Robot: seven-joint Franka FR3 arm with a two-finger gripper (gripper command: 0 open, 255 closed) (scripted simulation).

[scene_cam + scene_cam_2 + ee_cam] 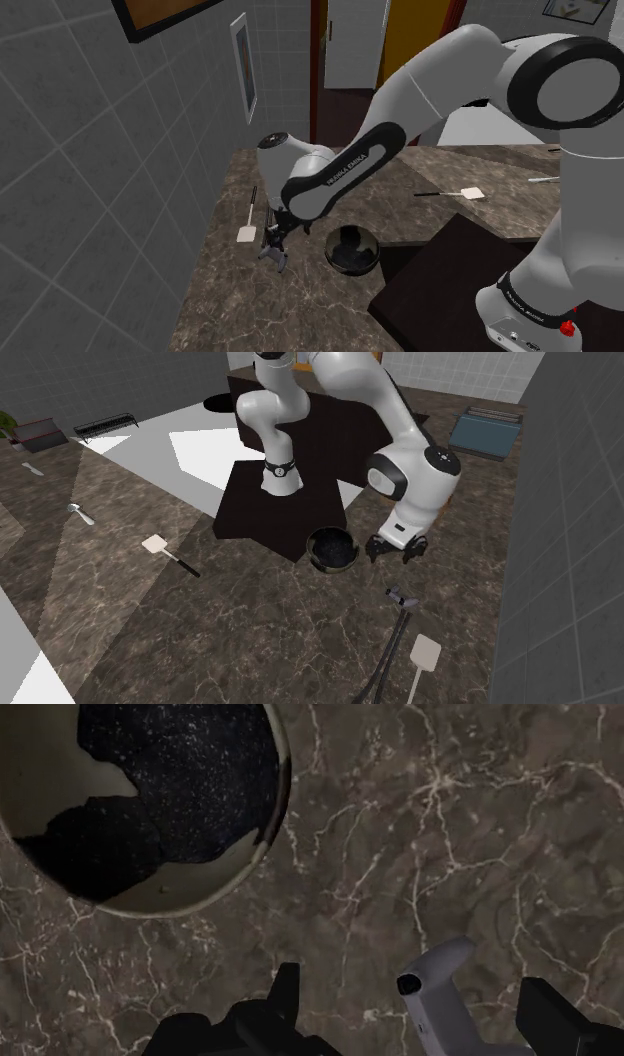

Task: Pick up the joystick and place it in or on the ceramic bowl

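Observation:
A small pale grey joystick [440, 1004] lies on the dark marbled counter [450, 834], in the gap between my black fingers without touching either. My gripper [410, 982] is open and hovers low over it. In the shoulder view the gripper [273, 240] hangs just above the joystick [275, 259], with the round bowl [352, 250], dark and speckled inside with a pale rim, a short way toward that view's right. The second exterior view has the bowl [332, 548] beside the stand, the gripper [397, 549] at its right and the joystick [401, 595] just in front of the gripper.
A white spatula [247, 218] lies close behind the gripper by the tiled wall [90, 200]. Another spatula [162, 547] and a spoon [80, 512] lie farther off. The dark stand [285, 502] borders the bowl. A blue-grey box [487, 430] sits at the counter's far corner.

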